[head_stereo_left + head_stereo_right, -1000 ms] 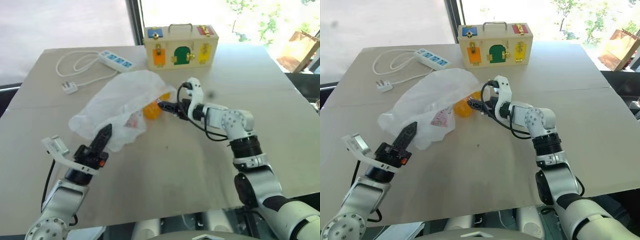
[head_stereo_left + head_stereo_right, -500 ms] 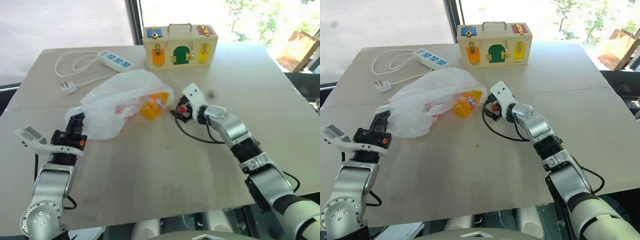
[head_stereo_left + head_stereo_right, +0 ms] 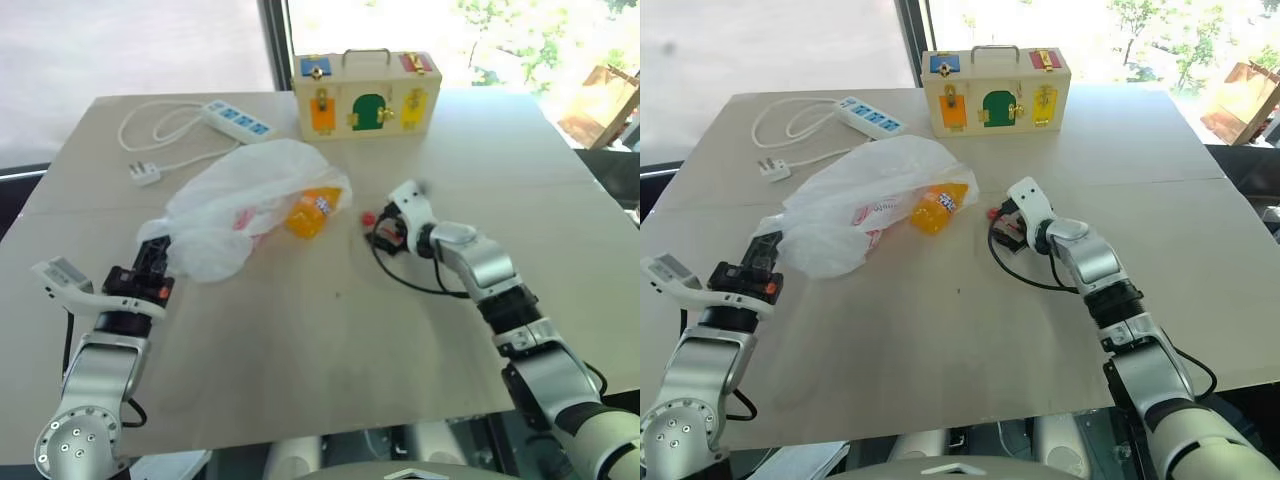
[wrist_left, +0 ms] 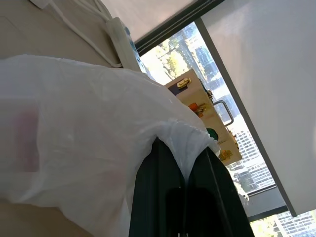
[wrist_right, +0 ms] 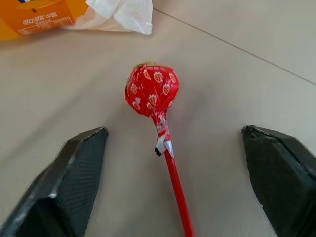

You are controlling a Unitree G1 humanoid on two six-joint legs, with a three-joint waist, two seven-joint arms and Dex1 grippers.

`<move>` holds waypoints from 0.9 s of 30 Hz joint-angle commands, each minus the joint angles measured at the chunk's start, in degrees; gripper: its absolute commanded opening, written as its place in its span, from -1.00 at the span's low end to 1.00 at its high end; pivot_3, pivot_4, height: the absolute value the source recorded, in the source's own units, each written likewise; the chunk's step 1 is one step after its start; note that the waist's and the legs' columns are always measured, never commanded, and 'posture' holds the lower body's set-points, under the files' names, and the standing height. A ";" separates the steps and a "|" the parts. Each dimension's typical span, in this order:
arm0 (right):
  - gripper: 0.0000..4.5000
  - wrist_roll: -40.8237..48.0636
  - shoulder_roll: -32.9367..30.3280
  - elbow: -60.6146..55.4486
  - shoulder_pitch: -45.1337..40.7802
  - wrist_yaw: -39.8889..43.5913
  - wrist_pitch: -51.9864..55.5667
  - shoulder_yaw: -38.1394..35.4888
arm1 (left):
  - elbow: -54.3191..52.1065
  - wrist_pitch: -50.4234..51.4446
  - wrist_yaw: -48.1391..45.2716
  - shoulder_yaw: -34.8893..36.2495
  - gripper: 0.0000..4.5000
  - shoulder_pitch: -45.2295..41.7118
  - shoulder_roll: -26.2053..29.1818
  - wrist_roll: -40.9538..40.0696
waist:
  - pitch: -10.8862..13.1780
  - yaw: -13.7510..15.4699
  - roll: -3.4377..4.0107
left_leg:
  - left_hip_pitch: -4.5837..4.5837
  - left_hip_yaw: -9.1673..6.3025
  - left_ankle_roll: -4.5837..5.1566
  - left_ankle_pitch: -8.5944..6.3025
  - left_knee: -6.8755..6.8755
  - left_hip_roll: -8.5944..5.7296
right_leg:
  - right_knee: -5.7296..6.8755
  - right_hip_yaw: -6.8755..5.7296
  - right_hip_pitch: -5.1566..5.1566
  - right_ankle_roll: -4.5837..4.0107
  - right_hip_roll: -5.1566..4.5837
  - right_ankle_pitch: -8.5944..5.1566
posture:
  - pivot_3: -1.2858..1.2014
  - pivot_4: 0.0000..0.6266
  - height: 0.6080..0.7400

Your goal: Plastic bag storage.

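The plastic bag [image 3: 235, 205], thin crinkly white with red print, lies on the table left of centre. My left gripper [image 3: 152, 260] is shut on the bag's near-left edge; in the left wrist view a fold of the bag [image 4: 89, 148] is pinched between its black fingers [image 4: 158, 187]. An orange bottle [image 3: 312, 212] lies on its side at the bag's open mouth, half out of it. Right of the bottle a red lollipop [image 5: 150, 91] lies on the table. My right gripper [image 5: 173, 132] is open low over the table, with the lollipop's stick between its fingertips, untouched.
A wooden latch box [image 3: 365, 92] with coloured doors stands at the back. A white power strip [image 3: 232, 118] with its cable and plug [image 3: 143, 172] lies at the back left. A black cable [image 3: 405, 280] loops from my right wrist to its forearm.
My right gripper has drawn back from the bag's mouth, to the right and down to the lollipop. My left gripper has pulled the bag's edge leftward, baring more of the bottle.
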 commanded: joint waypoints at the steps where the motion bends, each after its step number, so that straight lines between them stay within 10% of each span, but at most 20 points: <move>1: 0.24 0.22 -0.56 -0.73 2.06 1.32 4.22 -0.34 | -1.62 -0.44 -0.94 1.36 -1.00 0.52 0.29 -0.05 | 0.00 0.29 -0.01 | 0.02 0.00 0.00 0.00 0.00 0.00 | 0.00 0.00 0.01 -0.04 0.00 -0.02 | 0.03 -0.52 0.98; 7: -0.99 0.65 -0.91 -3.13 3.19 3.46 6.78 -0.34 | -1.54 -0.39 -1.47 1.58 -1.00 0.70 0.44 -0.17 | -0.02 0.41 -0.03 | 0.16 0.05 0.00 0.00 -0.01 0.00 | 0.01 0.05 0.11 -0.18 0.01 -0.10 | 0.03 -0.52 0.98; 17: -0.99 9.17 4.26 -15.75 -5.35 10.22 12.37 -1.63 | -3.70 2.13 -4.91 -1.95 -1.00 2.55 0.45 0.60 | 0.14 0.28 0.10 | 0.14 0.09 0.00 0.00 -0.07 0.04 | 0.05 0.10 0.01 -0.17 0.07 -0.10 | 0.03 -0.52 0.98; 27: -0.99 5.62 4.85 -17.92 -10.09 17.39 7.32 12.91 | -10.22 3.35 -9.05 -8.66 -1.00 3.33 0.49 3.83 | 0.12 0.45 0.06 | 0.00 -0.01 -0.02 -0.01 -0.08 0.03 | -0.04 -0.04 -0.02 -0.18 -0.06 -0.10 | 0.03 -0.52 0.98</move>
